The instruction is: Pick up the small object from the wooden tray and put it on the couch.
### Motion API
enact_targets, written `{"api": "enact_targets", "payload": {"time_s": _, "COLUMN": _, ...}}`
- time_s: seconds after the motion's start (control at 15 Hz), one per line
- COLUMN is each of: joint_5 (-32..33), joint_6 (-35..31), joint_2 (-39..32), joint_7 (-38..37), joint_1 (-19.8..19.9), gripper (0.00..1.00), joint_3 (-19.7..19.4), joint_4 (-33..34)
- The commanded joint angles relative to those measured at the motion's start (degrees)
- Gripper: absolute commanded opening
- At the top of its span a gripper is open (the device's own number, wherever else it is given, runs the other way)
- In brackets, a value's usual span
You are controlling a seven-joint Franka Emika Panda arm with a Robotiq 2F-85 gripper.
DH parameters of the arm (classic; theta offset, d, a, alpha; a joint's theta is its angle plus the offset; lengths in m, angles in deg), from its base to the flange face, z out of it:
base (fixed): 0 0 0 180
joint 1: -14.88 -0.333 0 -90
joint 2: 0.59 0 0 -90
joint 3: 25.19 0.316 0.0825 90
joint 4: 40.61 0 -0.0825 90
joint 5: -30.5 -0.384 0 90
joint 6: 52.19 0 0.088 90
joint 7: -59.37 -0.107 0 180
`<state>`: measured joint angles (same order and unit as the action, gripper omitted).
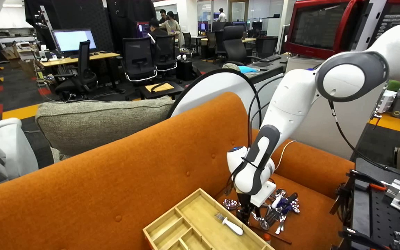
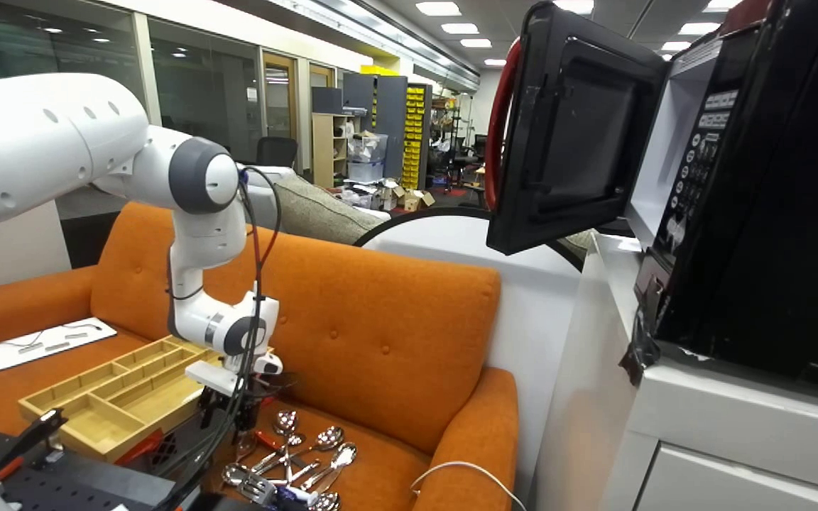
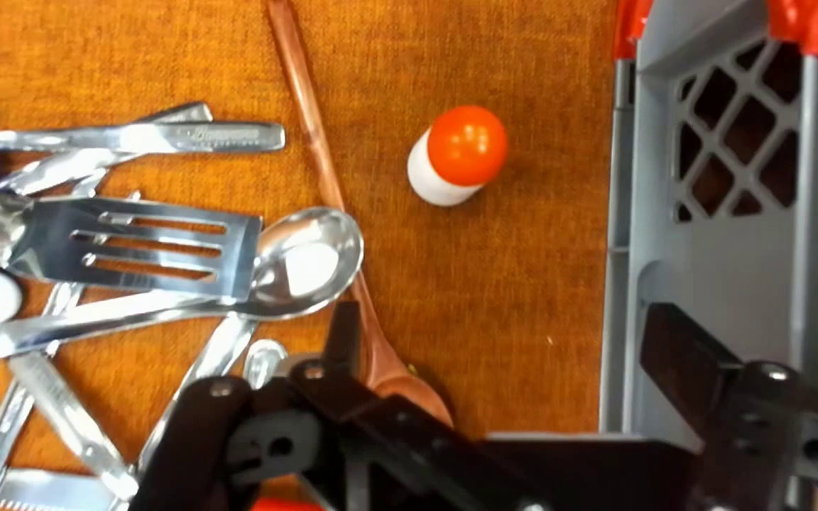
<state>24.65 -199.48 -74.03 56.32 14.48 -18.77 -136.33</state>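
Tool (image 3: 505, 323) was nearest, over couch (image 3: 537, 241) and bin (image 3: 743, 273): fingers apart, nothing btwn. Bottle (image 3: 455, 160) stood upright on couch, apart from tool. Farther off, fork (image 1: 230, 224) lay in tray (image 1: 200, 211); prob. the task's thing b/c I saw nothing else there, tho bottle poss. too. If fork, best approach: clear tray's rim, turn to straddle handle, come down gently, pinch mid-handle, lift before crossing back. In an exterior view tines pointed twd backrest (image 1: 92, 194), handle end opp.; long axis lay flat, approx. parallel to tray's tool-side wall.
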Motion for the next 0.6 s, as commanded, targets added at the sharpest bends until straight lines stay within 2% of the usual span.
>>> {"api": "enact_targets", "payload": {"time_s": 0.0, "joint_5": 0.9, "joint_6": -4.4, "joint_2": 9.8, "joint_7": -1.7, "joint_1": -3.1, "gripper": 1.00, "joint_3": -2.8, "joint_4": -8.8}}
{"api": "enact_targets", "payload": {"time_s": 0.33, "joint_5": 3.6, "joint_6": -6.4, "joint_2": 21.5, "joint_7": -5.0, "joint_1": -8.0, "gripper": 1.00, "joint_3": -7.8, "joint_4": -17.1}}
{"api": "enact_targets", "payload": {"time_s": 0.53, "joint_5": 5.3, "joint_6": -6.9, "joint_2": 27.5, "joint_7": -3.8, "joint_1": -8.6, "gripper": 1.00, "joint_3": -7.6, "joint_4": -21.8}}
